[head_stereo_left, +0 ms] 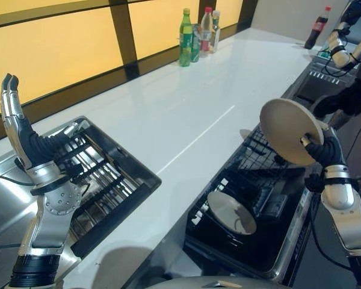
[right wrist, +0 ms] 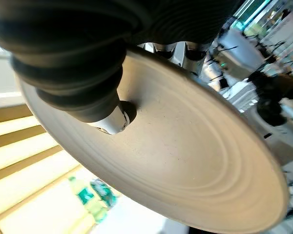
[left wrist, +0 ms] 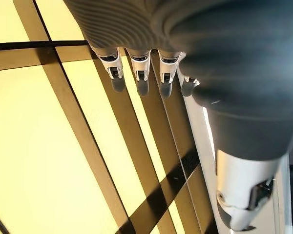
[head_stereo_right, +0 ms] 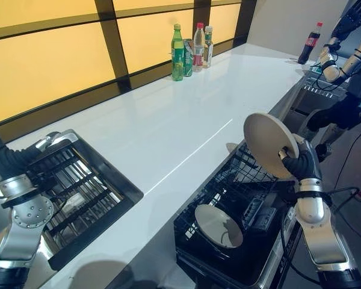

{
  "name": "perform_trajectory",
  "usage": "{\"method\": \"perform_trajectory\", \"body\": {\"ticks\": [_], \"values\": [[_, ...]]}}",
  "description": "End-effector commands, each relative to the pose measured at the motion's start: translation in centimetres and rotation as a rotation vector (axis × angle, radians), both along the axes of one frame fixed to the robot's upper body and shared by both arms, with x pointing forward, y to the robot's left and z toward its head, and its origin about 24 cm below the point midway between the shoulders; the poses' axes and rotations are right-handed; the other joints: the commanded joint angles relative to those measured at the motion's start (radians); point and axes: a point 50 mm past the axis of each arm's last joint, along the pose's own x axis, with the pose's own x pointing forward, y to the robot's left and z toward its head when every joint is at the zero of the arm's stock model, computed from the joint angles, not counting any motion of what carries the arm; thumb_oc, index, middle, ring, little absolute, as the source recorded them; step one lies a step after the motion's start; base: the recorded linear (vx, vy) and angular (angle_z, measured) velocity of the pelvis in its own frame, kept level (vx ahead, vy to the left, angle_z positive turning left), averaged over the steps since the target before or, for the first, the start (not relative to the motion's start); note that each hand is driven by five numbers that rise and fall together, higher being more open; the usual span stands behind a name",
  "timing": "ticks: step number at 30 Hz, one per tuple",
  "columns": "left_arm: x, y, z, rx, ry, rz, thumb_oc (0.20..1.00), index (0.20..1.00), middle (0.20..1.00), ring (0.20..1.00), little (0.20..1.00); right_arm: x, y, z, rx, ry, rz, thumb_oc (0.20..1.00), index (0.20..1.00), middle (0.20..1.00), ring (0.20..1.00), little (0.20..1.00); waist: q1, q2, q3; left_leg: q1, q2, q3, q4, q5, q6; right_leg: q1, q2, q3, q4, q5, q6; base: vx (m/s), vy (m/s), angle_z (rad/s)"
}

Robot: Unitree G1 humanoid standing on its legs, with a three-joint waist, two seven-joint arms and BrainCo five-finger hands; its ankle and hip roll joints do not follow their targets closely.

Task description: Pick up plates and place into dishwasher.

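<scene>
My right hand pinches a beige plate by its rim and holds it tilted on edge above the black dishwasher rack. Up close, the thumb presses on the plate while the fingers sit behind it. A second beige plate leans inside the rack, lower down. My left hand is raised at the far left with straight fingers, holding nothing.
A sink with a dark wire drying rack lies by my left arm. The white counter runs between sink and dishwasher. Several bottles stand at its far edge, a cola bottle farther right. Another robot's arm shows at top right.
</scene>
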Motion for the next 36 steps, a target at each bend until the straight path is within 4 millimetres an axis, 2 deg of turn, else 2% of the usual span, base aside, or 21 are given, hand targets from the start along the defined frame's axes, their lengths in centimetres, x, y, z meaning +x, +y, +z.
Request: {"method": "perform_trajectory", "body": {"ticks": [1,7,13,17,24,29,36], "values": [[-0.5,2.3,-0.4,0.028,0.050,0.079,1.000,1.000,1.000,1.000,1.000,0.3,-1.1,2.0,-0.123,-0.108,-0.065,0.200,0.200,0.200,0.200,0.200,-0.014,-0.002,-0.036,-0.065,0.055,0.020,0.068,-0.025,-0.028,-0.042,-0.019,0.010,0.106,-0.062,0.035,0.09,-0.088,-0.06],[0.4,2.3,-0.5,0.023,0.049,0.095,1.000,1.000,1.000,1.000,1.000,1.3,-3.0,0.9,-0.221,-0.076,-0.196,0.200,0.200,0.200,0.200,0.200,-0.003,0.017,0.033,-0.147,0.064,-0.003,0.130,-0.023,-0.049,-0.108,-0.017,-0.010,0.150,-0.073,0.025,-0.03,-0.085,0.01],[1.5,1.8,0.3,0.022,0.007,0.103,1.000,1.000,1.000,1.000,1.000,2.6,-4.9,0.8,-0.378,-0.055,-0.355,0.200,0.200,0.200,0.200,0.200,-0.001,0.039,0.115,-0.235,0.059,-0.048,0.170,-0.016,-0.057,-0.185,-0.008,-0.008,0.190,-0.082,0.020,-0.10,-0.079,0.06],[1.0,1.9,0.1,0.012,0.015,0.107,1.000,1.000,1.000,1.000,1.000,2.4,-5.5,-0.5,-0.372,0.045,-0.332,0.200,0.200,0.200,0.200,0.200,0.000,0.048,0.126,-0.249,0.063,-0.069,0.174,-0.011,-0.066,-0.192,-0.013,-0.008,0.192,-0.088,0.024,0.04,-0.018,0.00],[0.7,1.3,-0.9,-0.008,0.054,0.077,1.000,1.000,1.000,1.000,1.000,3.3,-4.4,-1.7,-0.382,0.152,-0.164,0.200,0.200,0.200,0.200,0.200,0.015,0.065,0.130,-0.252,0.064,-0.091,0.182,-0.012,-0.081,-0.191,-0.032,-0.020,0.202,-0.103,0.032,0.09,0.039,-0.02],[1.4,1.0,-0.6,-0.002,0.054,0.052,1.000,1.000,1.000,1.000,1.000,5.4,-3.1,-0.5,-0.415,0.118,-0.095,0.200,0.200,0.200,0.200,0.200,0.045,0.057,0.150,-0.278,0.061,-0.107,0.200,-0.021,-0.086,-0.203,-0.039,-0.039,0.210,-0.108,0.042,0.02,0.002,0.06],[2.4,1.1,0.6,0.033,0.032,0.017,1.000,1.000,1.000,1.000,1.000,8.3,-0.8,2.5,-0.452,-0.027,-0.089,0.200,0.200,0.200,0.200,0.200,0.102,0.022,0.193,-0.305,0.053,-0.129,0.194,-0.025,-0.087,-0.214,-0.037,-0.064,0.194,-0.103,0.054,-0.01,-0.031,0.13]]}}
